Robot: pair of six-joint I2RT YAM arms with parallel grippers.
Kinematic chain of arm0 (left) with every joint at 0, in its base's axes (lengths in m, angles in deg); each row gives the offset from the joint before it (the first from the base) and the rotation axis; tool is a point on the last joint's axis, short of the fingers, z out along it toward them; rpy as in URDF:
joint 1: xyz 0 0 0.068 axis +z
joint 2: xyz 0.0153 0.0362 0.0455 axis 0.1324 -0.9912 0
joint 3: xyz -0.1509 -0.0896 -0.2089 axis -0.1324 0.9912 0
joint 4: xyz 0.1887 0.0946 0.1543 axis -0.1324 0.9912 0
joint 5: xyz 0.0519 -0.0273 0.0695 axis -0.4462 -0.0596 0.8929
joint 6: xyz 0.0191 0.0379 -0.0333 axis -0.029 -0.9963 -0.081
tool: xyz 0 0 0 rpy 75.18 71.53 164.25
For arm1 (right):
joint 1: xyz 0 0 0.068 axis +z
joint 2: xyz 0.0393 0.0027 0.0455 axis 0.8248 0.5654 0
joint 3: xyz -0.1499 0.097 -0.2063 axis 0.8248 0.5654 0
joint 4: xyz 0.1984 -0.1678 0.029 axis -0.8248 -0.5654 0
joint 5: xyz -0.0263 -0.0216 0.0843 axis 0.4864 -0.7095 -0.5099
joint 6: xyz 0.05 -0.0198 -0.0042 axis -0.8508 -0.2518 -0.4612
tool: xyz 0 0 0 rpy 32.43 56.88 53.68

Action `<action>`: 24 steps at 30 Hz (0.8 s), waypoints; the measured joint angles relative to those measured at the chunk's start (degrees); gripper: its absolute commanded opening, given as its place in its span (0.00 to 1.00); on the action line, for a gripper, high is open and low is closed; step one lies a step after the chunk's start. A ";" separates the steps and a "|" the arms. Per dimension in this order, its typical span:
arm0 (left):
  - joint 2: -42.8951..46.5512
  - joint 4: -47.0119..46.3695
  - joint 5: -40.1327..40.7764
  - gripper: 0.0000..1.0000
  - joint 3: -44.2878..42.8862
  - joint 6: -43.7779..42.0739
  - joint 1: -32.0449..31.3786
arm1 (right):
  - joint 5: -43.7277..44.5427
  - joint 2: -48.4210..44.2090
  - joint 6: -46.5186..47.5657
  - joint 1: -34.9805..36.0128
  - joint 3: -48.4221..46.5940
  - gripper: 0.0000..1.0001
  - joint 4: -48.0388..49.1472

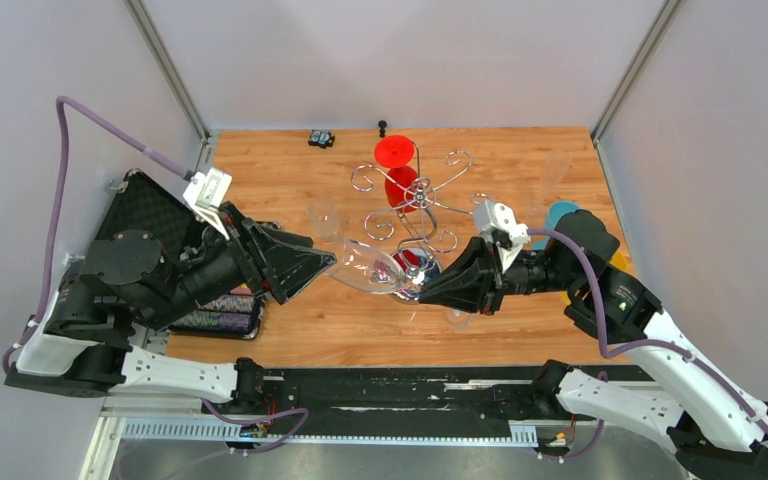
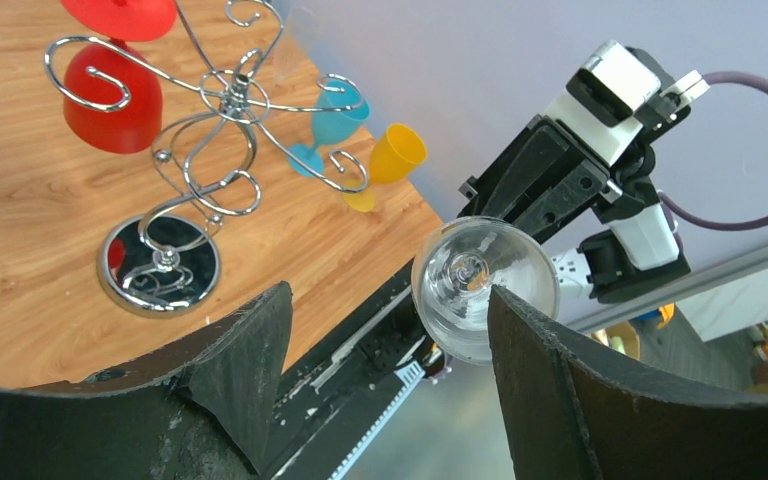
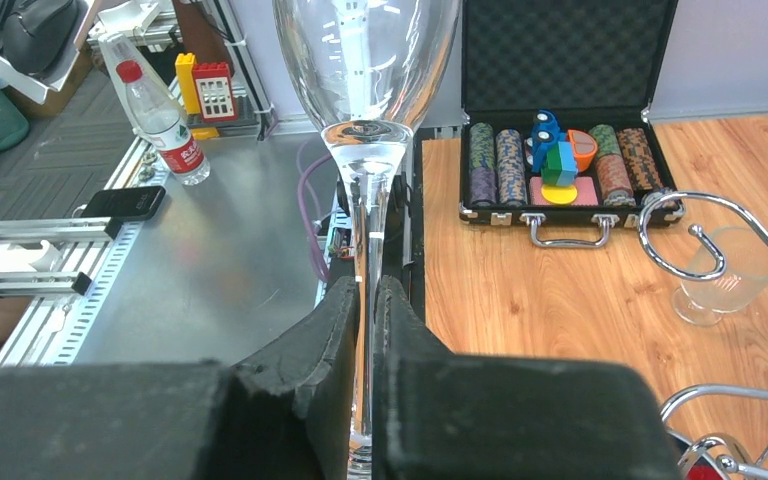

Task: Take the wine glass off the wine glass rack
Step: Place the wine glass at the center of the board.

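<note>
— Black fingers [image 3: 300, 380] of the right gripper [image 3: 367, 292] are seen nearest in the right wrist view. Is something clamped by them?

— Yes. They are pressed together on the thin stem of the clear wine glass [image 3: 365, 60], and its bowl is seen just beyond the tips.

— Where is the wine glass located?

— It is held in the air, lying on its side, between the two grippers and above the wooden table [image 1: 290, 335]. It is off the wine glass rack [image 1: 418, 197] and on the near side of it. From above, the round mirrored base [image 2: 160, 265] of the rack is seen just behind the right gripper's tips.

— How is the left gripper [image 2: 390, 293] set?

— Its jaws are spread wide apart, and the mouth of the bowl is turned toward them. In the left wrist view the bowl is seen against one finger, with a clear gap to the other one. Whether it is touched cannot be told.

— What is hung on the rack?

— A red glass [image 2: 110, 100] is hung upside down from one curled arm.

— What else is observed?

— A blue glass [image 2: 335, 120] and a yellow glass [image 2: 395, 155] are seen beyond the rack, near the table edge. An open black case [image 3: 560, 60] filled with chips is placed at the left side of the table.
</note>
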 measured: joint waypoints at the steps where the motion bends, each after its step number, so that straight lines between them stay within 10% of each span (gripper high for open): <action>1: -0.46 0.26 -0.52 0.76 -0.31 0.00 0.00 | -0.17 0.07 0.11 0.00 -0.17 0.00 0.02; 24: -3.37 3.74 -7.37 0.56 -3.82 0.04 0.00 | -2.84 4.42 7.58 1.46 -5.86 0.00 -3.93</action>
